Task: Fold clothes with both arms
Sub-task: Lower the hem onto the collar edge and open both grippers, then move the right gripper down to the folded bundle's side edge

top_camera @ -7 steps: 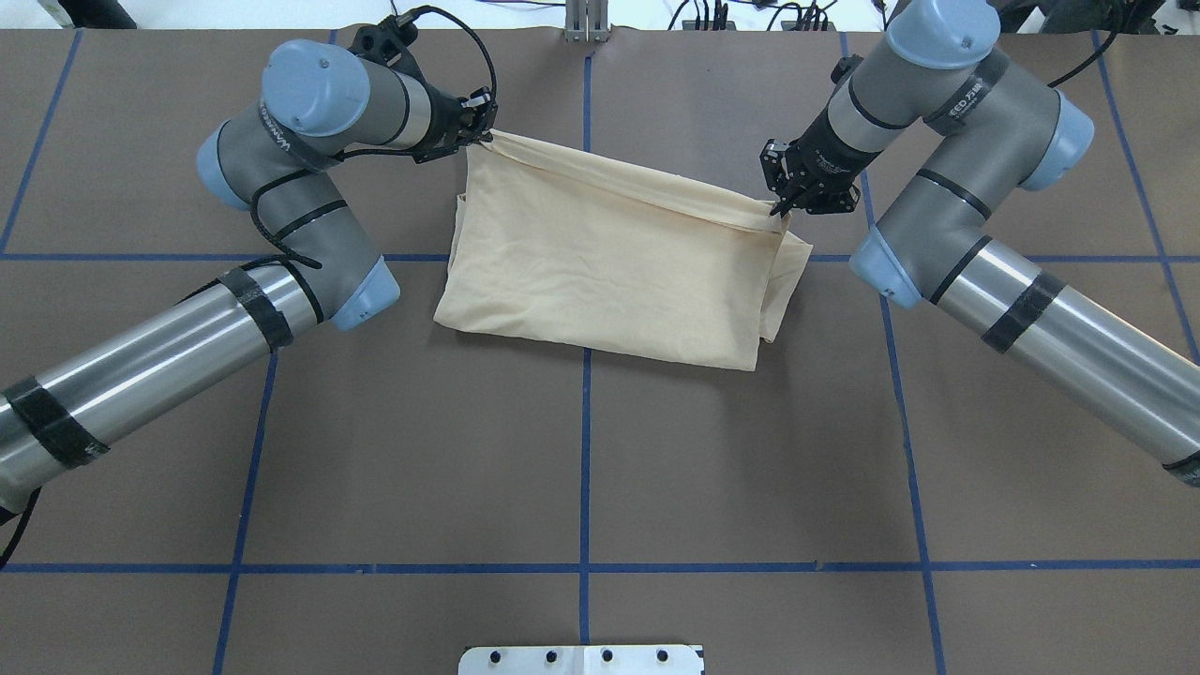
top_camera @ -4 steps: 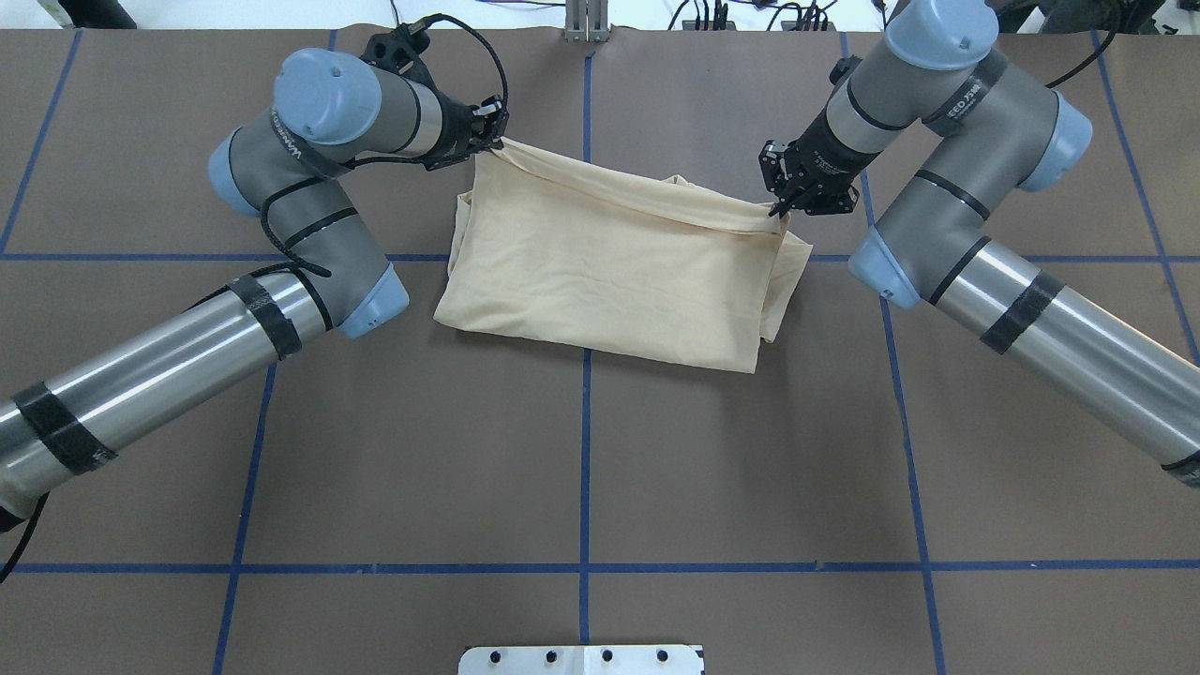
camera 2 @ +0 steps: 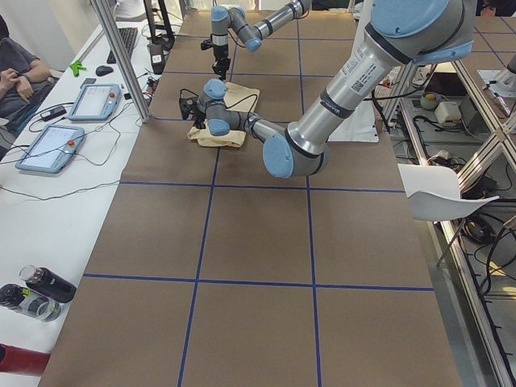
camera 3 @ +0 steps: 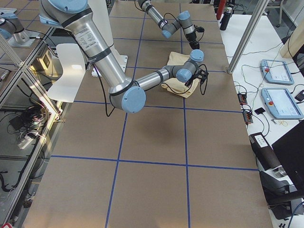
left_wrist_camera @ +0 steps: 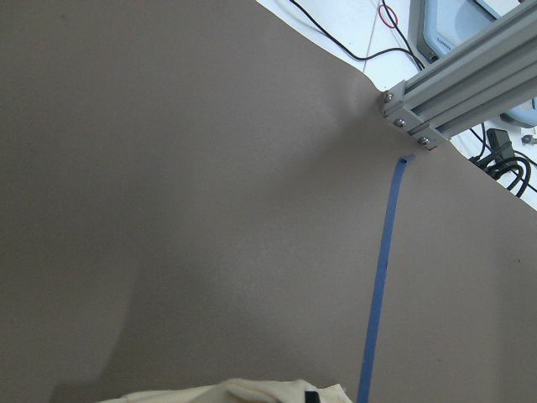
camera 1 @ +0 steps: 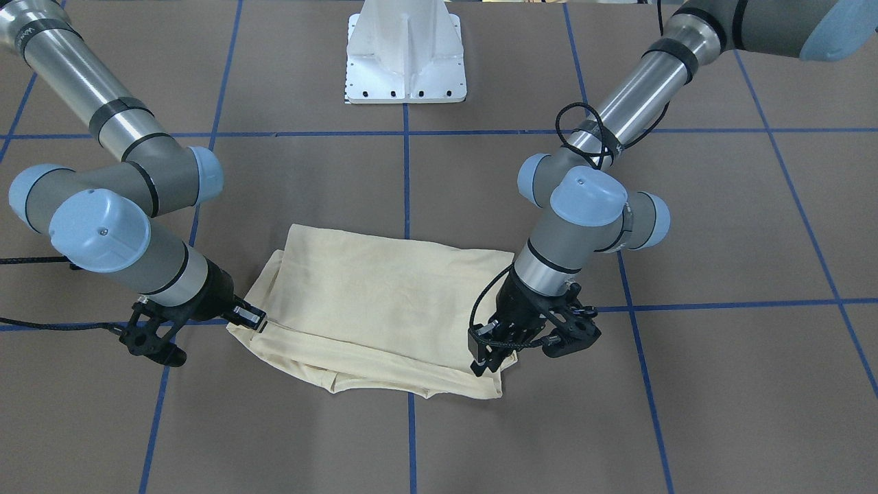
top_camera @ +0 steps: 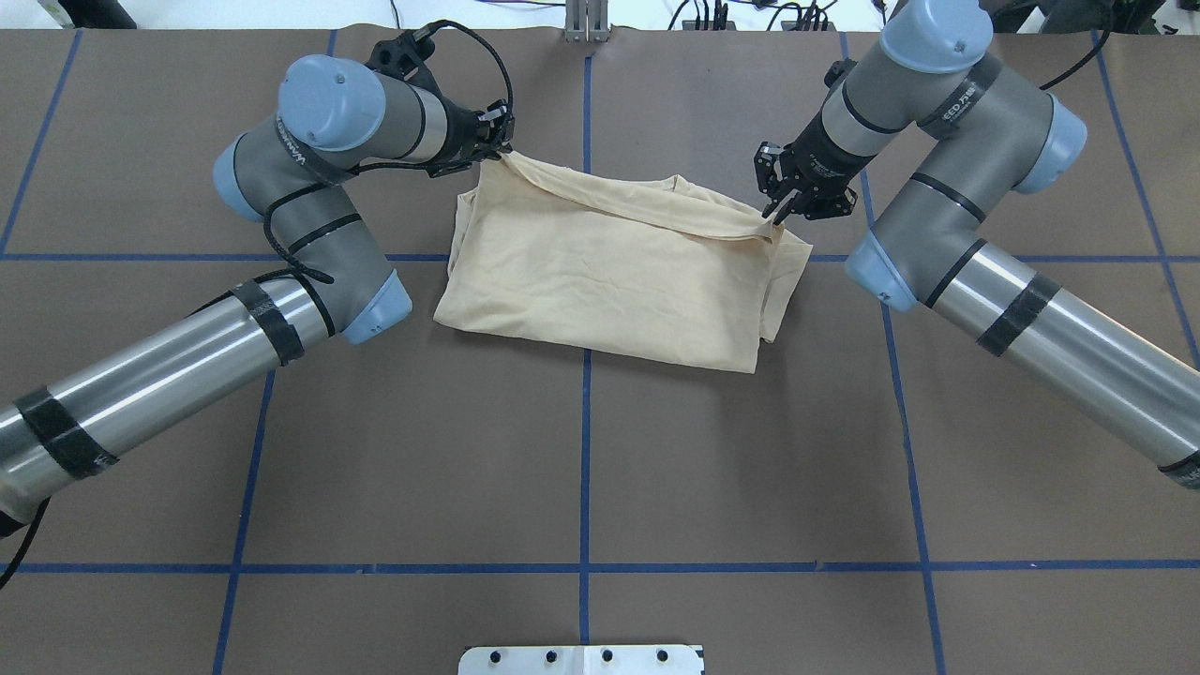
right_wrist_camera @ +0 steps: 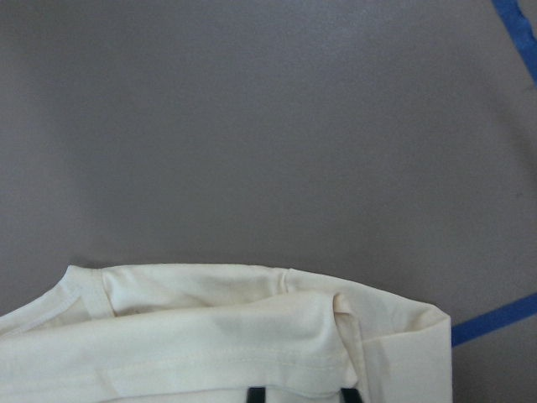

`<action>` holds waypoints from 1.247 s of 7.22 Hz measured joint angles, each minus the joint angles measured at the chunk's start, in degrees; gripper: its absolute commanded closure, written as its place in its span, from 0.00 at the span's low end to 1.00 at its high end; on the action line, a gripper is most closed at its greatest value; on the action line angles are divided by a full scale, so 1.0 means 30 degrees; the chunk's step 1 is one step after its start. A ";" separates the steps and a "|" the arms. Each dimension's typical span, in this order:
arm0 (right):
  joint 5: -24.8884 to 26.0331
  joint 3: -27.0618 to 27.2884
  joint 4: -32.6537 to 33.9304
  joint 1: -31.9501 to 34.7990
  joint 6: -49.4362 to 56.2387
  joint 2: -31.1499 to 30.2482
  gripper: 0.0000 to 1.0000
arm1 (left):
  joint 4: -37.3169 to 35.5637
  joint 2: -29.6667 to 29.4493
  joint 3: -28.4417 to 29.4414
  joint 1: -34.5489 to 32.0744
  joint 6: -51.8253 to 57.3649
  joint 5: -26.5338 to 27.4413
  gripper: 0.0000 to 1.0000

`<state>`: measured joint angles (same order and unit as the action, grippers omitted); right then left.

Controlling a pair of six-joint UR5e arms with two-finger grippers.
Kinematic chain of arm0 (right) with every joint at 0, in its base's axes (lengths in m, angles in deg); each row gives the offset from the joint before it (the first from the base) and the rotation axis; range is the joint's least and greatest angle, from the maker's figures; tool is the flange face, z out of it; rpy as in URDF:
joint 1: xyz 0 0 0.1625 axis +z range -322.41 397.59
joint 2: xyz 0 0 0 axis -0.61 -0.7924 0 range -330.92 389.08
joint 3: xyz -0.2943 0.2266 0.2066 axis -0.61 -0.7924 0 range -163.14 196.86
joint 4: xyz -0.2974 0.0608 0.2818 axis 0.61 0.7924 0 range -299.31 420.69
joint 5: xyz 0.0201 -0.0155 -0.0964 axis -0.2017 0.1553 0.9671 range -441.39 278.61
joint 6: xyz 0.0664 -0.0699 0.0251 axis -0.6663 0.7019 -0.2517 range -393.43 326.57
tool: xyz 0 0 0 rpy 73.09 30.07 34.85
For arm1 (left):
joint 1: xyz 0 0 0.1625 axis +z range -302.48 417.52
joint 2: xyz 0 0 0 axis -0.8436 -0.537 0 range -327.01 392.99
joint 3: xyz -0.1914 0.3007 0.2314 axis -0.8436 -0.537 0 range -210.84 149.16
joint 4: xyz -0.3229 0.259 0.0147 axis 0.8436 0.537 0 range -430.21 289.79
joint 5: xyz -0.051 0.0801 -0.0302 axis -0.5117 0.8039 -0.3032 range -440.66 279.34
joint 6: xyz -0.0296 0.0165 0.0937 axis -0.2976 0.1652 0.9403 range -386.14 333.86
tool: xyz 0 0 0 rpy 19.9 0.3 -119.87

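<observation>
The shirt (top_camera: 609, 281) lies in the upper middle of the overhead view, its long side running left to right. The left gripper (top_camera: 500, 145) and right gripper (top_camera: 776, 211) are each letting go of a top corner. The rest lies below them, so that edge likely folds downward.

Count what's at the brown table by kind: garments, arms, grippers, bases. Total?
Garments: 1, a pale cream-yellow folded T-shirt
Robot arms, silver-grey with light blue joint caps: 2, left arm and right arm
Black two-finger grippers: 2, left gripper and right gripper
Bases: 1, a white metal pedestal base
Total: 6
</observation>
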<state>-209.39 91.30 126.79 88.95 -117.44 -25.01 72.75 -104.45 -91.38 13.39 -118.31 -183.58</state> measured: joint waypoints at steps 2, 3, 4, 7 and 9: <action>0.0104 -0.0017 -0.0060 0.0066 0.0012 -0.0003 0.00 | -0.0014 0.0155 -0.0307 -0.0067 0.0051 -0.0037 0.00; 0.0099 -0.0001 -0.0704 0.0071 -0.0037 -0.0090 0.00 | -0.0168 0.0532 -0.1069 -0.0103 0.0077 -0.0176 0.00; 0.0084 0.0133 -0.1965 0.0061 -0.0156 -0.0476 0.00 | -0.0571 0.1262 -0.2496 -0.0136 0.0059 -0.0637 0.00; 0.0335 0.3129 -0.3393 -0.1246 -0.0295 -0.2701 0.00 | -0.2696 0.3369 -0.7012 -0.0171 -0.0026 -0.1617 0.00; 0.1266 0.5755 -0.3325 -0.3071 -0.0421 -0.4286 0.00 | -0.4365 0.4051 -0.9241 -0.0168 -0.0074 -0.1665 0.00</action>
<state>-205.59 108.56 116.82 79.73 -118.70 -37.87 59.66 -92.30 -119.11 12.88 -118.53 -188.57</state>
